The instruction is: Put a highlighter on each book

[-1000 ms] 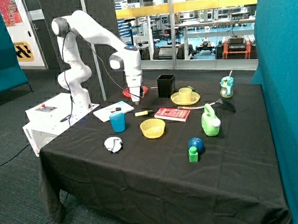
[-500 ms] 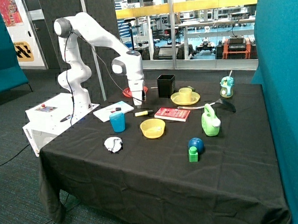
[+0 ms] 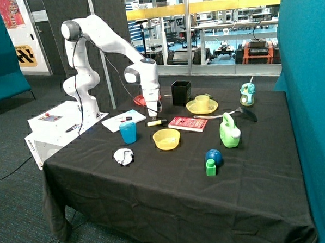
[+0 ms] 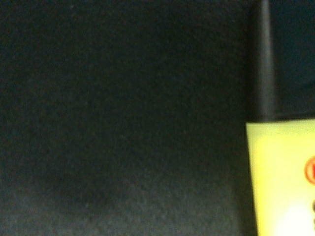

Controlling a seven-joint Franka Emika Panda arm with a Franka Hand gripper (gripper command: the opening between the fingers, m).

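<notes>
A yellow highlighter (image 3: 157, 122) with a black cap lies on the black cloth between the two books. In the wrist view its yellow body (image 4: 280, 177) and black cap (image 4: 266, 64) fill one edge from very close. My gripper (image 3: 153, 113) hangs low, just above and slightly behind this highlighter. The white book (image 3: 123, 120) lies near the table's edge by the robot's base, with a dark pen-like highlighter (image 3: 125, 118) on it. The red book (image 3: 188, 123) lies flat beyond the yellow highlighter, with nothing on it.
A blue cup (image 3: 128, 132) and a yellow bowl (image 3: 166, 138) stand just in front of the highlighter. A red plate (image 3: 146, 100), a black box (image 3: 180, 93) and a yellow plate with a cup (image 3: 202, 104) are behind. A green watering can (image 3: 229, 131) stands past the red book.
My gripper has moved from behind the white book towards the red book and lower, ending close over the yellow highlighter. Nothing on the table has moved.
</notes>
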